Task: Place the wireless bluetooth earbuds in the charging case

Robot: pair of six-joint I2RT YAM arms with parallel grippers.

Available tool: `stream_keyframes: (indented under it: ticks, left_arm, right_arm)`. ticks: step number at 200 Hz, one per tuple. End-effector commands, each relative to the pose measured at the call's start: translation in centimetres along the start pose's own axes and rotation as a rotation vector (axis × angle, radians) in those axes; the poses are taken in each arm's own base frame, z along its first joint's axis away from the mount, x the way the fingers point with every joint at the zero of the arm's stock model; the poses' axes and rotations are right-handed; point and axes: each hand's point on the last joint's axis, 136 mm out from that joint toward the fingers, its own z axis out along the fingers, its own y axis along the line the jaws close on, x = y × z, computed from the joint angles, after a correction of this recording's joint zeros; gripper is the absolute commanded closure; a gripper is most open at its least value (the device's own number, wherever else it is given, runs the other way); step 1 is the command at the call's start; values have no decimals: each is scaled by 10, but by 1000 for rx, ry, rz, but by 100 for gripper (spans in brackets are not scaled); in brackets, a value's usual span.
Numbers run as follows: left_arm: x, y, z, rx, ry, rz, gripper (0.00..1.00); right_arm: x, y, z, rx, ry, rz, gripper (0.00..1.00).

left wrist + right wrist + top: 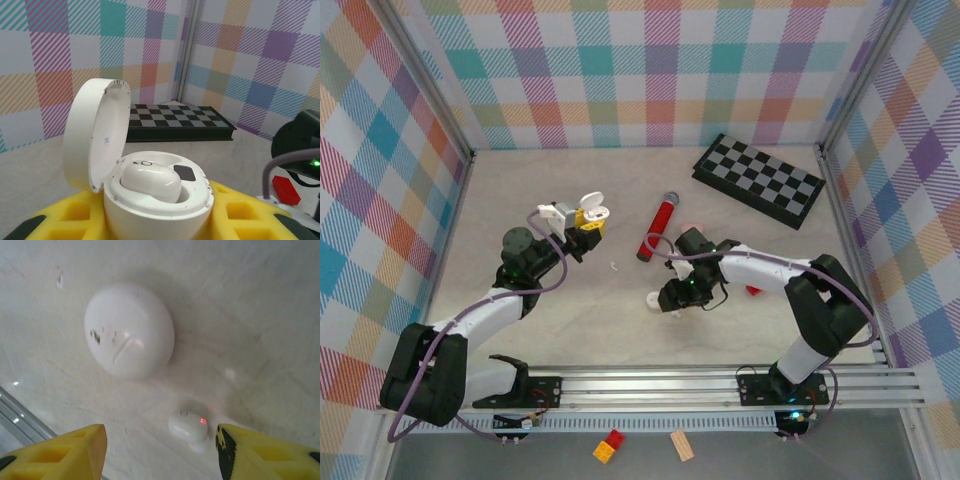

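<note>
Earbud (188, 426) loose on bench (260, 315) between wide-parted right gripper (160, 445); open charging case (157, 202), one bud (150, 182) seated, clamped by left gripper (582, 228)

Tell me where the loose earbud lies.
The loose earbud lies on the table, framed between the right gripper's fingers in its wrist view, beside a closed white case.

Pastel plaid walls (660, 70), pale beige tabletop (570, 320), metal corner posts (428, 85)

table (520, 190) | earbud (189, 426) between right gripper (161, 442) pads | closed case (129, 337) just beyond | chessboard (760, 180), red microphone (658, 227) farther out
</note>
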Motion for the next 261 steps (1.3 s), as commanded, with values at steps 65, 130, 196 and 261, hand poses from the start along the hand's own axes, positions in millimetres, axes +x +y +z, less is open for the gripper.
stream_keyframes:
  ticks: [65,130,196,261]
  left_arm:
    - [-21,-3,-3,24,-38,43,72]
    - [-20,-4,-1,34,-36,42,72]
    - [-19,-4,-1,32,-36,41,72]
    - [-18,-4,-2,32,-32,41,72]
  right_arm:
    - [4,6,18,-104,49,-3,43]
    - [23,11,14,-155,59,33,46]
    - [24,4,21,-137,64,46,54]
    - [16,-1,27,-113,50,80,61]
